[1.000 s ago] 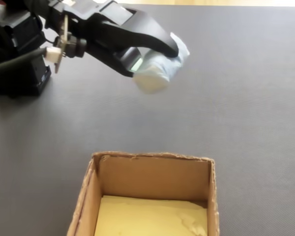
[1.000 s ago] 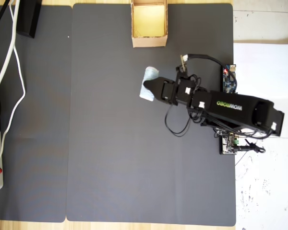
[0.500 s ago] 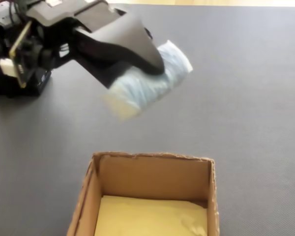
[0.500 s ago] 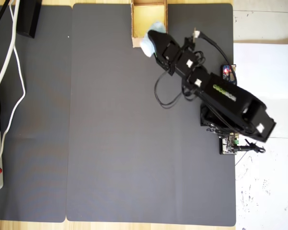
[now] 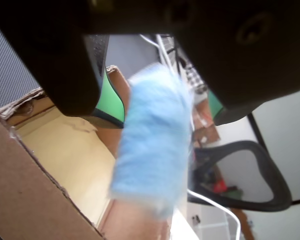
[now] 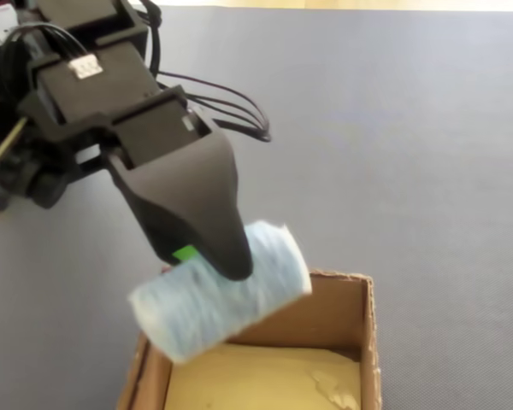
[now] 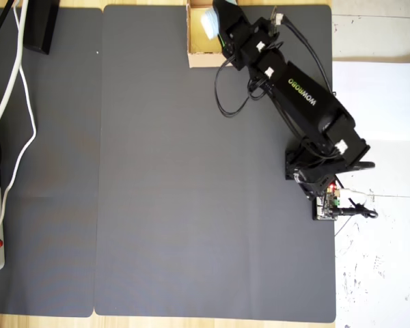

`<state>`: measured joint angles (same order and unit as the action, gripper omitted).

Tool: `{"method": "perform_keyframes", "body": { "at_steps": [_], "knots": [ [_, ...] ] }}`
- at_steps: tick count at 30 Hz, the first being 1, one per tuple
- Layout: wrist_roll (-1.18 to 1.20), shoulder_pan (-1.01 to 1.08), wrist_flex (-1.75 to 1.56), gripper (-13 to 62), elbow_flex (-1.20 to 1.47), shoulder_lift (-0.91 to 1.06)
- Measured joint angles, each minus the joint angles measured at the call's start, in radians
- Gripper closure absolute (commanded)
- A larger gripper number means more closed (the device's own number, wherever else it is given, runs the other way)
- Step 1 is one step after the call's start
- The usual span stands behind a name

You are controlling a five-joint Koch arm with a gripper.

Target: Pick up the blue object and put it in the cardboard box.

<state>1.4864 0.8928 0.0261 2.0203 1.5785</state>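
Overhead, arm (image 7: pixel 297 85) lettered "WOWROBO", pincer (image 6: pixel 222 265) releasing blue object (image 6: pixel 218 292) above cardboard box (image 6: pixel 369 342)

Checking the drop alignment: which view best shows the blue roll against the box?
The fixed view: the blue roll is over the cardboard box rim, just released by the tool. The wrist view is blurred; overhead, the arm hides most of the roll.

I'm seeing the box (image 7: pixel 212 60) sitting at the top edge of the mat (image 7: pixel 164 178) in the overhead view, with my arm (image 7: pixel 297 89) reaching in from the right. The hand (image 6: pixel 227 269) is releasing the roll (image 6: pixel 218 299) above the box's far-left rim in the fixed view, over the opening.
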Motion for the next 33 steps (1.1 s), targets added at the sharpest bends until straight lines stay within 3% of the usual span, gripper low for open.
{"method": "perform_keyframes", "body": {
  "at_steps": [11,25,33],
  "knots": [
    [0.003,-0.049,0.043,15.4,0.02,0.106],
    [0.086,-0.512,0.041,15.4,0.581,0.667],
    [0.127,-0.667,-0.011,14.1,0.795,0.699]
  ]
}}
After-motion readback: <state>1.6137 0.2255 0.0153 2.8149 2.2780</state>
